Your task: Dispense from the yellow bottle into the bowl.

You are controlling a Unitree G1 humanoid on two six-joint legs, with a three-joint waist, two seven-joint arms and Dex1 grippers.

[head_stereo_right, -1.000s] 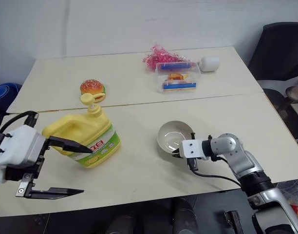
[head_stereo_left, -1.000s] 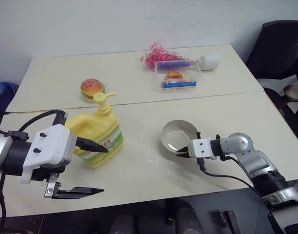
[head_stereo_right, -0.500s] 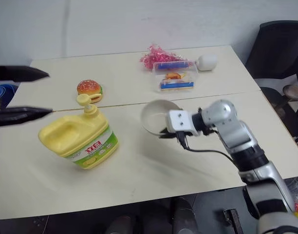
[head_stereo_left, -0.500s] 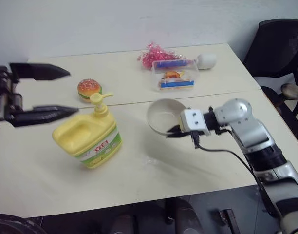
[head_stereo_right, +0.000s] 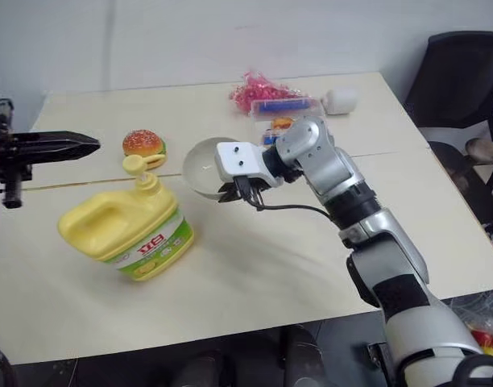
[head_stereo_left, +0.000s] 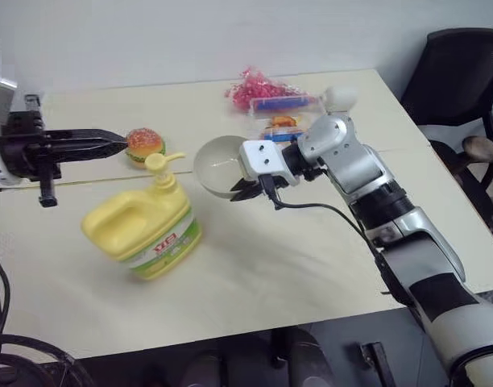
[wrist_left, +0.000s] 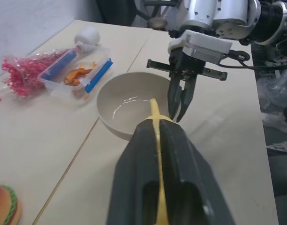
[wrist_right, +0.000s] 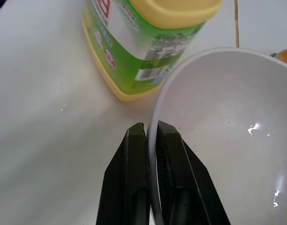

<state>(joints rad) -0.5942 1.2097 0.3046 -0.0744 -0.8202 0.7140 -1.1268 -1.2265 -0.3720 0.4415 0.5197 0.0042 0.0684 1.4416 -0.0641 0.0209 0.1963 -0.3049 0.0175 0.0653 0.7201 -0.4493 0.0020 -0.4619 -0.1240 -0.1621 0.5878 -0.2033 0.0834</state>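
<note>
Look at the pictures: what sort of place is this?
Probably an office or lab room: plain pale tables pushed together, a black office chair beside them, and a bare white wall behind.

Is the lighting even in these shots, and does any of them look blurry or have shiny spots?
Right wrist view: white glints on the inside of the small off-white bowl; the large yellow plastic bottle behind it looks soft. Left wrist view: the left gripper close to the lens is blurred, and the bowl shows a glint. Head views: even light, soft shadow beside the bottle.

- Right gripper (head_stereo_right: 230, 192) pinching the bowl (head_stereo_right: 201, 165) by its rim, up off the table (head_stereo_right: 254, 282)
- Yellow bottle (head_stereo_right: 126, 234) standing nearby, toy hamburger (head_stereo_right: 143, 143) just behind
</note>
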